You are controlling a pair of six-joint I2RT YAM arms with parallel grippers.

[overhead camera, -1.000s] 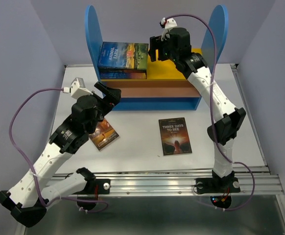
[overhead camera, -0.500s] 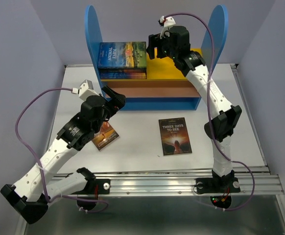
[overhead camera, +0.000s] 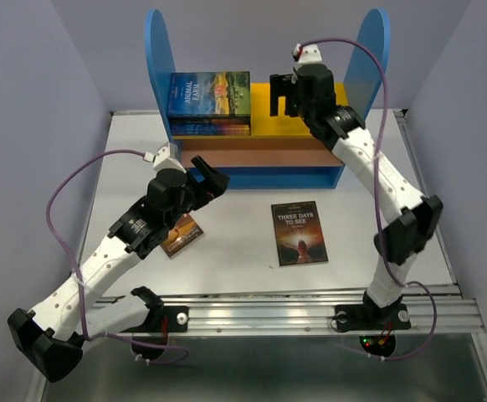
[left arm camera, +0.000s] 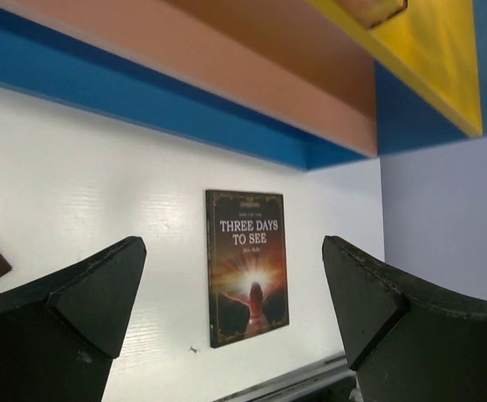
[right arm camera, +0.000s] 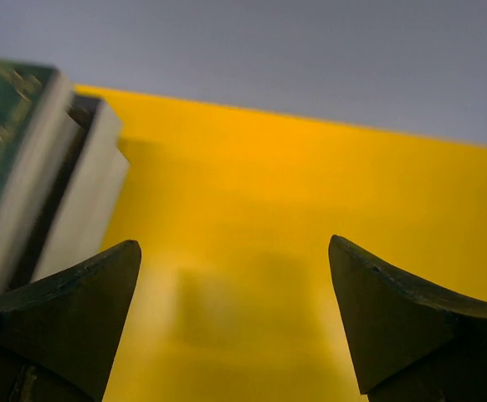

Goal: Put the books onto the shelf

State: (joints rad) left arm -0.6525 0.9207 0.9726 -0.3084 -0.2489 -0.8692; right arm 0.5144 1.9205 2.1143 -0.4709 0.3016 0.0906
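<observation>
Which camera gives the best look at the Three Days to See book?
Left wrist: the book lies whole, title readable. Top external shows it smaller, on the table. Right wrist misses it.

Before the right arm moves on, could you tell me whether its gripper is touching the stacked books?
Apart. The top view shows bare yellow board between the right gripper and the books; the jaws stand open.

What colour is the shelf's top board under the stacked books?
Yellow. The shelf's top board shows best in the right wrist view.
</observation>
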